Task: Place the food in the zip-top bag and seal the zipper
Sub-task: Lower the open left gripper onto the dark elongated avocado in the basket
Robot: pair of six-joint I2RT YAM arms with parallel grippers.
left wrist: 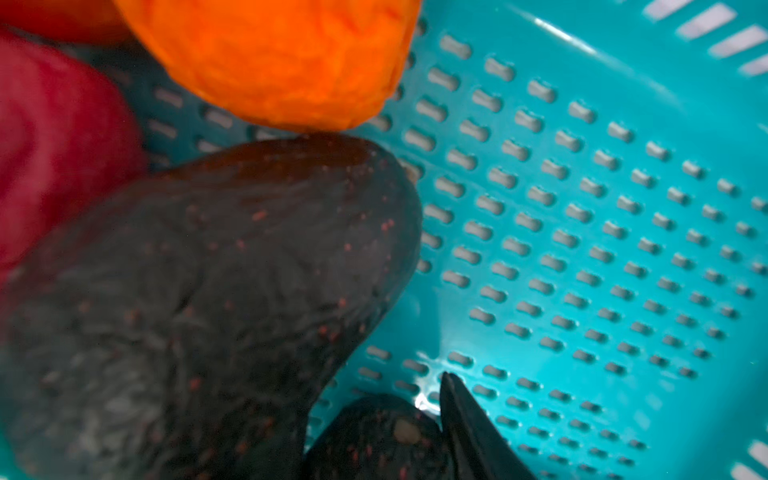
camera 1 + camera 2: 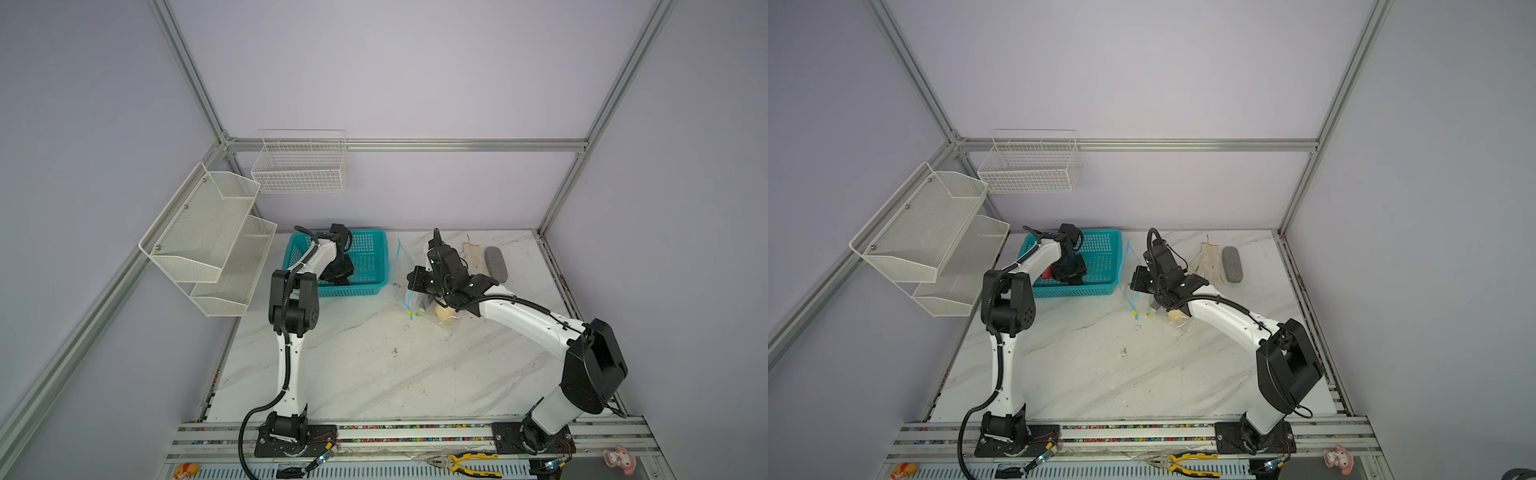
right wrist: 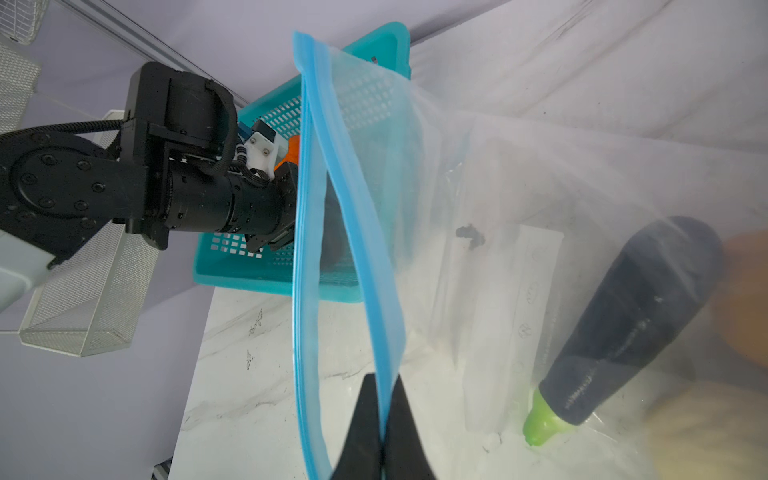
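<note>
Pinches the floppy bag's (image 3: pixel 519 187) slick zipper (image 3: pixel 357 232) in the closed right hand (image 3: pixel 384 399) and sets the left hand (image 2: pixel 340 276), grip impossible to tell, at a likely soft, light lump (image 1: pixel 216 291), best squeezed midway.

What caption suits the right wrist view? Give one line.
Right gripper pinches the bag's blue zipper strip, mouth open, an eggplant inside.

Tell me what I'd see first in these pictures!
Up close, a bright orange toy fruit glows in the teal perforated plastic basket, next to a dark red-speckled lump. Beside the basket, the right pincer pinches the light-blue zipper strip of a clear crinkly plastic bag holding a dark green-tipped toy eggplant.
</note>
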